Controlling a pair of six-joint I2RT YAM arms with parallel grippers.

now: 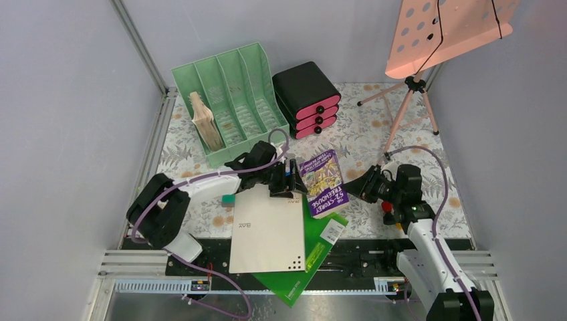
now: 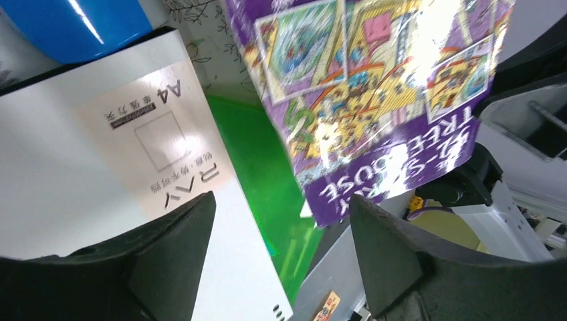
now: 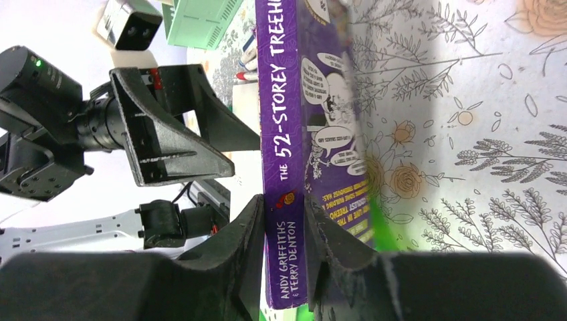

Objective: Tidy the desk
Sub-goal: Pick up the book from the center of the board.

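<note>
Low-centre on the desk [image 1: 374, 134], a white A4 pad [image 1: 267, 231] and a green folder [image 1: 314, 257] were overlapped in view by the purple book [image 1: 322, 182]. The book was clamped at its spine in the right gripper [image 3: 284, 207], while the left gripper [image 2: 281, 207] was spread apart beside it. A level lift was advised (the hold looked narrow). At upper left, the mint file rack [image 1: 231, 100] was partly screened by the left arm [image 1: 200, 184].

green folder [image 1: 315, 257] — mostly hidden by white paper pack [image 1: 267, 231] and purple book [image 1: 322, 182], so too the desk [image 1: 361, 134] beneath | left wrist: book cover smeared by glare, cut by top edge | blue object [image 2: 73, 27] cut off, unidentifiable | pink board [image 1: 448, 30] cropped at top — teal item [image 1: 229, 198] too small to tell
</note>
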